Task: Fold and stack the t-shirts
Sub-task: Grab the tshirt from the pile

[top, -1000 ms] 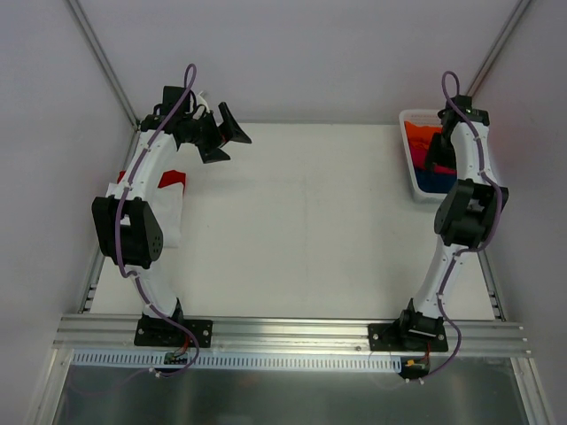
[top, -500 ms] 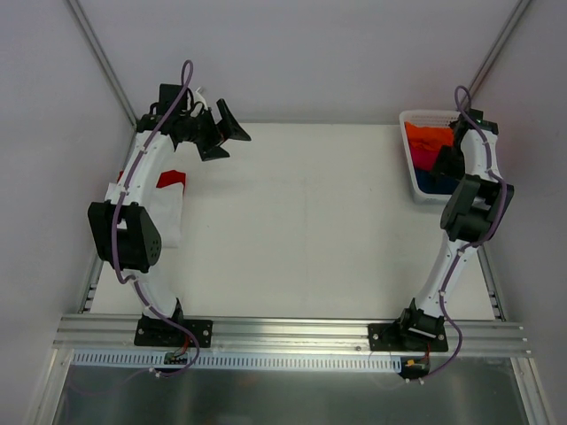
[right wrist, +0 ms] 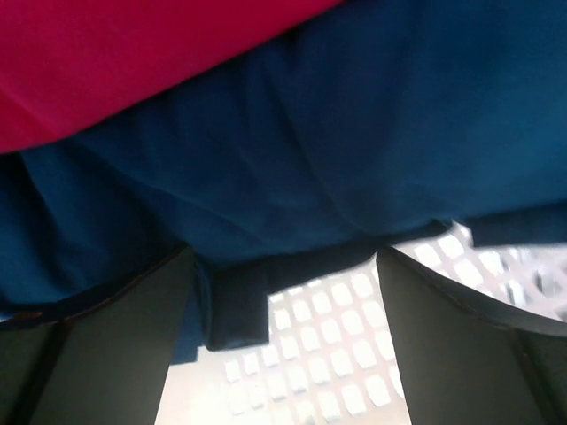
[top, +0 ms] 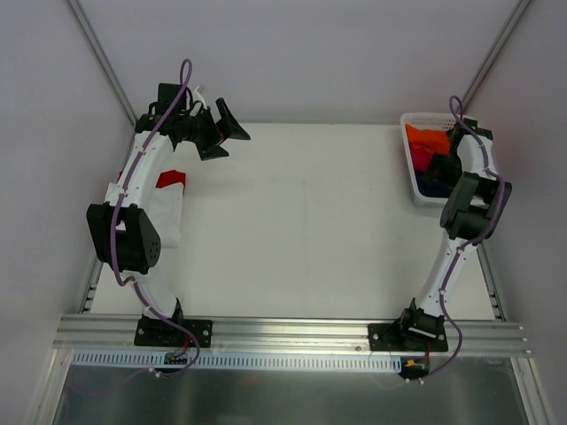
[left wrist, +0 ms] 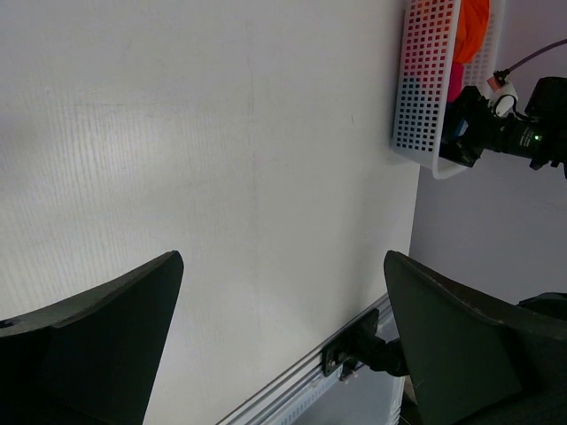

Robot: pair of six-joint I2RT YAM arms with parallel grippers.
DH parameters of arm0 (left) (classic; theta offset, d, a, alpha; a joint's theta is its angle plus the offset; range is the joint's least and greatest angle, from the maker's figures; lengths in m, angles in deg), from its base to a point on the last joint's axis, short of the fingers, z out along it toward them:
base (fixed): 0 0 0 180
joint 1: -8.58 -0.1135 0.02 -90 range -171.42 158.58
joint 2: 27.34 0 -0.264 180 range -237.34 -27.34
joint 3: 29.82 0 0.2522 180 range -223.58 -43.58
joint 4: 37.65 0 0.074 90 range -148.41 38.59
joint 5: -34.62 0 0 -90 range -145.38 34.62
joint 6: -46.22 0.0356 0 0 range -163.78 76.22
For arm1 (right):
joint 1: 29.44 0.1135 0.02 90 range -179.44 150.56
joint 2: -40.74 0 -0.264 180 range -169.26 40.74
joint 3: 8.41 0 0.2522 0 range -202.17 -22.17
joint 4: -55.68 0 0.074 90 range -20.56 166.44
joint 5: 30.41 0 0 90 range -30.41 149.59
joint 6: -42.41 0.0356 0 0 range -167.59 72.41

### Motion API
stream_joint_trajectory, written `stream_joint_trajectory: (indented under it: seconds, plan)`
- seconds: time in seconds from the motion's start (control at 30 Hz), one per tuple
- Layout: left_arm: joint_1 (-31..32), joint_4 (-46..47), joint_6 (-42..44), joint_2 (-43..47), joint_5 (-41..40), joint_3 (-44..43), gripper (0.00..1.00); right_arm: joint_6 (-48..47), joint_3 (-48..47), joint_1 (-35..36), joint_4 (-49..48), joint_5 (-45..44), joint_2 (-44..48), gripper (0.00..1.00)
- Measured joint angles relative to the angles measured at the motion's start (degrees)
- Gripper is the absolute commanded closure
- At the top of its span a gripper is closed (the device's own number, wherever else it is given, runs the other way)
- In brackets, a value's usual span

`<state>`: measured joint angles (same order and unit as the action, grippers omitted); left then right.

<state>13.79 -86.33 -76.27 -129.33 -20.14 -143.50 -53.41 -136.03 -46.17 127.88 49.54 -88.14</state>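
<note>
A white mesh basket (top: 405,152) at the table's far right holds an orange t-shirt (top: 426,138), a magenta one (top: 419,158) and a navy one (top: 432,187). My right gripper (top: 436,170) is down inside the basket. In its wrist view it (right wrist: 283,336) is open, its fingers (right wrist: 97,345) on either side of the navy shirt's edge (right wrist: 310,159), with the magenta shirt (right wrist: 133,62) above. A white t-shirt (top: 165,212) on top of a red one (top: 171,179) lies at the left edge. My left gripper (top: 229,142) is open and empty above the far left of the table.
The left wrist view shows its open gripper (left wrist: 283,266) over bare white table (left wrist: 221,133), with the basket (left wrist: 425,80) and the right arm's wrist (left wrist: 514,133) at top right. An aluminium rail (top: 292,332) runs along the near edge. Grey walls close in the sides.
My right gripper has moved toward the near end of the basket and down onto the navy shirt. The left arm has hardly moved.
</note>
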Motion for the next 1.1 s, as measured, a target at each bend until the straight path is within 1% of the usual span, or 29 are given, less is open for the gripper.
stream_joint_trajectory:
  seconds: [0.07, 0.13, 0.17, 0.2, 0.27, 0.3, 0.33, 0.37, 0.57, 0.73, 0.83, 1.0, 1.1]
  plan:
    - [0.0, 0.0, 0.0, 0.0, -0.3, 0.0, 0.01, -0.1, 0.0, 0.0, -0.3, 1.4, -0.7, 0.11]
    - [0.0, 0.0, 0.0, 0.3, -0.8, 0.3, 0.01, -0.3, 0.1, 0.0, -0.6, 2.4, -1.2, 0.15]
    - [0.0, 0.0, 0.0, 0.5, -1.1, 0.5, 0.01, -0.3, 0.1, -0.1, -0.6, 2.8, -1.4, 0.36]
    - [0.0, 0.0, 0.0, 0.6, -1.3, 0.7, 0.01, -0.8, 0.1, -0.1, -0.6, 3.2, -1.4, 0.52]
    - [0.0, 0.0, 0.0, 0.8, -1.5, 0.9, 0.01, -0.9, 0.1, -0.2, -0.6, 4.0, -1.4, 0.75]
    - [0.0, 0.0, 0.0, 0.9, -1.7, 0.9, 0.01, -1.0, 0.1, -0.3, -0.6, 4.4, -1.5, 0.94]
    - [0.0, 0.0, 0.0, 0.9, -2.0, 0.9, 0.01, -1.0, 0.2, -0.3, -0.6, 4.9, -1.5, 0.98]
    - [0.0, 0.0, 0.0, 0.9, -2.3, 0.9, 0.01, -0.9, 0.3, -0.3, -0.6, 5.1, -1.5, 1.0]
    - [0.0, 0.0, 0.0, 0.9, -2.8, 0.9, 0.01, -0.8, 1.7, -0.3, -1.7, 5.5, -1.4, 1.0]
    - [0.0, 0.0, 0.0, 0.5, -2.7, 0.7, 0.01, -0.8, 2.2, -0.1, -1.3, 7.9, 2.8, 1.0]
    - [0.0, 0.0, -0.1, -0.9, -2.5, -0.3, 0.01, -0.3, -1.7, 0.0, 0.2, 11.3, 6.8, 1.0]
    - [0.0, 0.2, -0.1, -3.9, -2.3, -2.1, 0.01, 1.7, -13.1, 0.5, 1.5, 18.4, 13.9, 1.0]
    - [0.0, 0.1, -0.1, -4.8, -2.3, -2.1, 0.01, 2.4, -15.8, 0.9, 1.8, 21.7, 18.0, 1.0]
